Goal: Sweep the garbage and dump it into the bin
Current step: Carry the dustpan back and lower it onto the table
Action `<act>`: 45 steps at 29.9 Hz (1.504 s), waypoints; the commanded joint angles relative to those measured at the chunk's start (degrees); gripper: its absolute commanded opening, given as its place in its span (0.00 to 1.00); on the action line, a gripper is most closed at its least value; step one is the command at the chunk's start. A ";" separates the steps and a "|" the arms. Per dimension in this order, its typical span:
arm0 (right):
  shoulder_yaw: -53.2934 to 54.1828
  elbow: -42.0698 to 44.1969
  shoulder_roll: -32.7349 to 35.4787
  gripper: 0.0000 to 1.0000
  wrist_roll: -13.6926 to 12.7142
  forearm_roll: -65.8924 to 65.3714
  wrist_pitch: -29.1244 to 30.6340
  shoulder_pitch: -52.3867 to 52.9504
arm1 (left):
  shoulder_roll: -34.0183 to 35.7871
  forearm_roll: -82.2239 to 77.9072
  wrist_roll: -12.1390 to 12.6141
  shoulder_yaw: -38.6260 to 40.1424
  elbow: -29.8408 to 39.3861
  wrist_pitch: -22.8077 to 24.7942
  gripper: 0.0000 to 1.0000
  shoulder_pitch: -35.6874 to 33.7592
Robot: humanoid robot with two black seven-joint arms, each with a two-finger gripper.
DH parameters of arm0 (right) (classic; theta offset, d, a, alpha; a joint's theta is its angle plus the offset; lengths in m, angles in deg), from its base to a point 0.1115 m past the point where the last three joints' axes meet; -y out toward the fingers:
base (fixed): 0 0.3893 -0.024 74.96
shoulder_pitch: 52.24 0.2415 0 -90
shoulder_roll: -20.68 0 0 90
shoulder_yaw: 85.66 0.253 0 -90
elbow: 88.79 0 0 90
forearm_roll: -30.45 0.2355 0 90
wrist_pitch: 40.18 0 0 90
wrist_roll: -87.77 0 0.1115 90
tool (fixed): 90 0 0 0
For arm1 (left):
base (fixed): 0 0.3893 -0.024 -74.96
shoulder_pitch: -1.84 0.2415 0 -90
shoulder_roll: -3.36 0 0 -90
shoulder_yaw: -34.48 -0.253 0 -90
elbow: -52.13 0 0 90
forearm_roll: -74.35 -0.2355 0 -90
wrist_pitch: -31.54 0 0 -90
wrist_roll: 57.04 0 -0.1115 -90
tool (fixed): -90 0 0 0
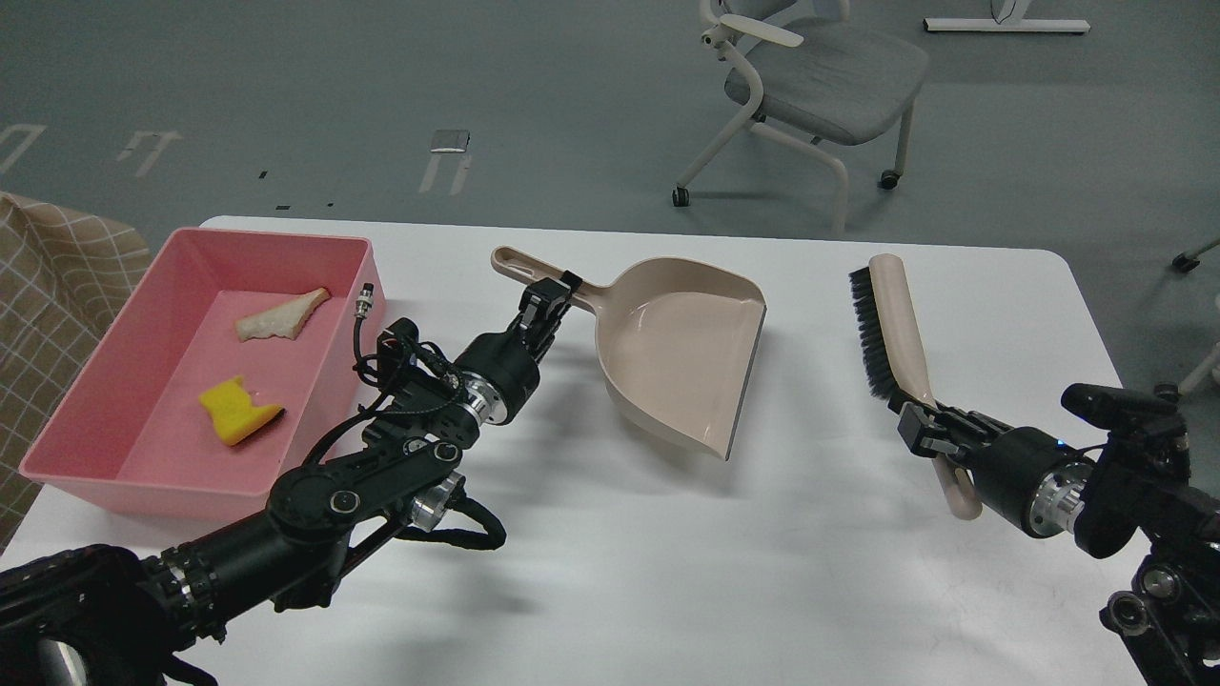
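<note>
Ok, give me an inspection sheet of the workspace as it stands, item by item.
Surface: white table, no spills seen.
Job's things: bread slice and yellow sponge both lie inside the pink bin; dustpan empty; brush held above the table.
Clutter: nothing seen.
Grippers: left gripper at the dustpan handle, right gripper at the brush handle; both holding.
Cables: black cable loops on the left arm beside the bin.
Surroundings: grey chair behind the table; checked fabric at left.

You will find no legible text, label, brand or number; the white markings on the grey floor (152, 148) cannot be read.
</note>
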 commanded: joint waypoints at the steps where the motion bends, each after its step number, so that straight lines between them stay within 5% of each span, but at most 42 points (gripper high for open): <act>1: 0.00 0.28 -0.07 0.21 -0.07 0.00 0.00 -0.60 | -0.73 -2.47 -0.20 0.00 -1.78 -0.83 0.00 0.21; 28: 0.44 8.27 3.27 0.23 -0.51 0.00 0.00 -0.78 | -1.52 -3.27 -2.39 0.00 -4.51 -2.59 0.02 4.69; 30: 0.44 8.45 3.27 0.27 -0.60 0.00 0.00 -0.78 | -1.52 -3.27 -2.48 0.00 -4.51 -2.59 0.14 4.78; 32: 0.35 8.54 3.27 0.35 -0.68 0.00 0.00 -0.87 | -1.52 -3.27 -2.57 0.00 -4.51 -3.55 0.78 5.04; 34: 0.35 8.54 3.27 0.45 -0.68 0.00 0.00 -0.96 | -1.52 -3.27 -2.83 -0.35 -4.42 -5.04 0.91 5.39; 40: 0.88 9.51 2.74 0.69 -0.77 0.00 0.00 -0.78 | -1.44 -3.27 -5.64 -5.10 -4.42 -6.71 0.98 5.22; 45: 0.88 9.51 2.65 0.78 -0.77 0.00 0.00 -0.61 | -1.44 -3.27 -5.82 -5.19 -4.42 -9.53 0.98 5.13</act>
